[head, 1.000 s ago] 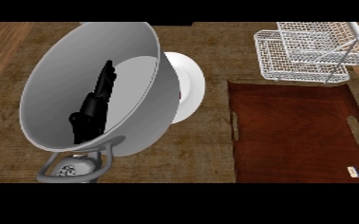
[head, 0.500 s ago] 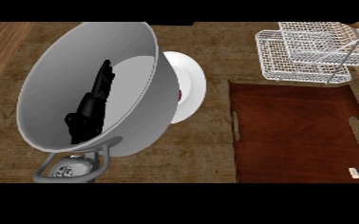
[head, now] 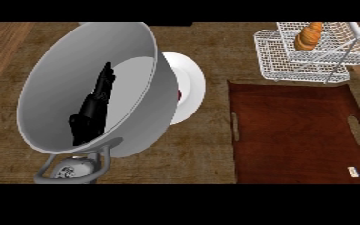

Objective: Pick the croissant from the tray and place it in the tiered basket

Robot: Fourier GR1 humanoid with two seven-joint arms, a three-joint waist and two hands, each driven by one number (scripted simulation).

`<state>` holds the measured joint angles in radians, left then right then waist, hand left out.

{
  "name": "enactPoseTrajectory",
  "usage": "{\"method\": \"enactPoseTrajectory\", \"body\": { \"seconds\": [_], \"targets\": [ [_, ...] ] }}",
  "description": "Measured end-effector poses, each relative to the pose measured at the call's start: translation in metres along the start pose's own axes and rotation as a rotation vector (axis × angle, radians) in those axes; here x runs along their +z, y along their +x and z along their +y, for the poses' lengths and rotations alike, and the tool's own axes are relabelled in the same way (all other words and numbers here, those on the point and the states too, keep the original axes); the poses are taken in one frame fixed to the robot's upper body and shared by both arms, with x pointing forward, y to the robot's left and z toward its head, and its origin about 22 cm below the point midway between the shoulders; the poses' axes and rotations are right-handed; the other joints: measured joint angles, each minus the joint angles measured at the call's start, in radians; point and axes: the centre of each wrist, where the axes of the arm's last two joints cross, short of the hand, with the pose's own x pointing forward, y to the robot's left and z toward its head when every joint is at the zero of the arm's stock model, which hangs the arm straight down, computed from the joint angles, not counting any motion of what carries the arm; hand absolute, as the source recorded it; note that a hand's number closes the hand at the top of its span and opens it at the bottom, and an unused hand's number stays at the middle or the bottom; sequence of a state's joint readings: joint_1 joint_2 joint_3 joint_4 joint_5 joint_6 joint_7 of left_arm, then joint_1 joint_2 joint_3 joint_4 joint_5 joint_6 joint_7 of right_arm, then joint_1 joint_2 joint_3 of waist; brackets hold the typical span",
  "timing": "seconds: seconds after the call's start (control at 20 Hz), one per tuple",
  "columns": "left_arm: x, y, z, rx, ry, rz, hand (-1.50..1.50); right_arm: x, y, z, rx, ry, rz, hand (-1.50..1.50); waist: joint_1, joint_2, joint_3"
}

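- Croissant, golden-brown and upright (head: 309,35) — sitting in the white wire tiered basket (head: 281,57).
- Dark wooden tray (head: 295,133) on the bench.
- Left hand (head: 91,109) — black fingers straight, holding nothing.

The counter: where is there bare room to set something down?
The brown tray is bare, right of the white plate and below the wire tiered basket holding the croissant. It's crowded at left, where the big grey bowl sits.
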<state>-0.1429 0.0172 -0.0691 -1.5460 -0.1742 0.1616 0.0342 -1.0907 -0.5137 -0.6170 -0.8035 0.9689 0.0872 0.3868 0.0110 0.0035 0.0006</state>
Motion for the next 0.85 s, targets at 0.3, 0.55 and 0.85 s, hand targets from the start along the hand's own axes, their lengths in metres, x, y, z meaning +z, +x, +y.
{"method": "enactPoseTrajectory", "body": {
  "seconds": [0.3, 0.55, 0.85],
  "targets": [
    [0.001, 0.005, 0.007, -0.001, 0.014, -0.002, 0.0, -0.004, -0.034, -0.049, -0.144, -0.127, 0.114, -1.5, -0.018, -0.006, -0.001],
    [0.002, 0.003, 0.012, 0.0, 0.025, 0.009, 0.0, 0.001, -0.098, -0.095, -0.28, -0.18, 0.181, -1.5, -0.034, -0.01, 0.0],
    [0.004, 0.002, 0.011, -0.003, 0.038, 0.017, 0.0, 0.031, -0.185, -0.146, -0.358, -0.186, 0.193, -1.5, -0.044, -0.011, 0.0]
  ]
}}
